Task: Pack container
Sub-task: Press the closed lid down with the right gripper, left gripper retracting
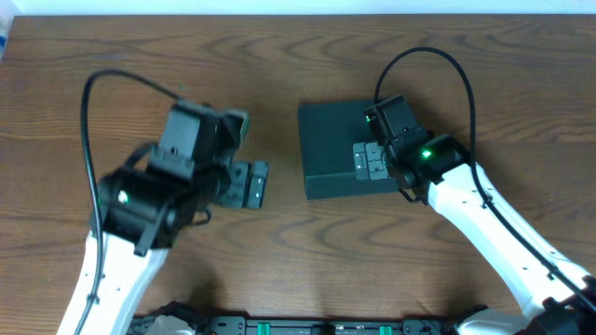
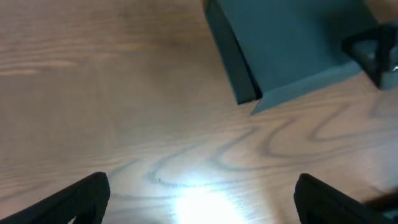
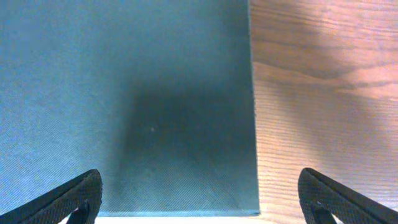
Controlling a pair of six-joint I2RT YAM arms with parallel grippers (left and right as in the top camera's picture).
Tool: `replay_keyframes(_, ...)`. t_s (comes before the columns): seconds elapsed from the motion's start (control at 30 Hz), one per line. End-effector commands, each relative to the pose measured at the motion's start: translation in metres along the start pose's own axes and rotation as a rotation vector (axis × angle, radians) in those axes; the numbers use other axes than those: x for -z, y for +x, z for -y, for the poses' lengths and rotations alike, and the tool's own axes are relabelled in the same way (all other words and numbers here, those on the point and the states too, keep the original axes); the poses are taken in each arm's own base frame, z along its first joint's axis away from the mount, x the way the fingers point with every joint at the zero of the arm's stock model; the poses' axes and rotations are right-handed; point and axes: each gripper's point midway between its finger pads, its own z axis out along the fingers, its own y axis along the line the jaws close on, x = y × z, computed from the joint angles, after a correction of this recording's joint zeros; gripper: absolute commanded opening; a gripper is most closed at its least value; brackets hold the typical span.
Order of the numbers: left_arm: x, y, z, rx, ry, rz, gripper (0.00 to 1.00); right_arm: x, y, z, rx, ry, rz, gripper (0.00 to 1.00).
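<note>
— So, where's the box (image 1: 335, 140)?
— Right under my right claw (image 1: 372, 161): jaws spread wide, holding nothing. I reckon it's poised there for the lid (image 3: 124, 93), which lies shut.
— And the left claw (image 1: 250, 184)?
— Spread too, empty; the box sits ahead of it, apart.
— Surface?
— Brown wood-grain table (image 1: 279, 74), glare (image 2: 199, 199) below the left claw, a pale strip (image 1: 279, 6) past the far edge.

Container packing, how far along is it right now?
Done: unclear. The container sits shut on the table, its contents hidden, and no loose items show. In hand: nothing; the right gripper is open above its top, the left gripper open over bare wood beside it. Left: possibly everything, or nothing, depending on what is inside.
</note>
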Motion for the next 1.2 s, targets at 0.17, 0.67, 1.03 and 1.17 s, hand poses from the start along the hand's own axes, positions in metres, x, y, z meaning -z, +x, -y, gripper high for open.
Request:
replay_keyframes(0.17,-0.045,0.055,0.01,0.031,-0.014,-0.083,0.96,-0.017,-0.012,-0.001,-0.029,0.022,0.051,0.99)
replay_keyframes(0.67,-0.047,0.089,0.059,-0.097,-0.022,-0.107,0.96,-0.059,0.013,0.002,-0.021,0.073,-0.077,0.99)
replay_keyframes(1.03,-0.046,0.095,0.059,-0.106,-0.027,-0.126,0.96,-0.061,0.009,0.017,-0.104,0.093,-0.074,0.99)
replay_keyframes(1.17,-0.047,0.094,0.06,-0.105,-0.023,-0.121,0.96,-0.058,0.005,0.028,-0.154,0.093,-0.065,0.99)
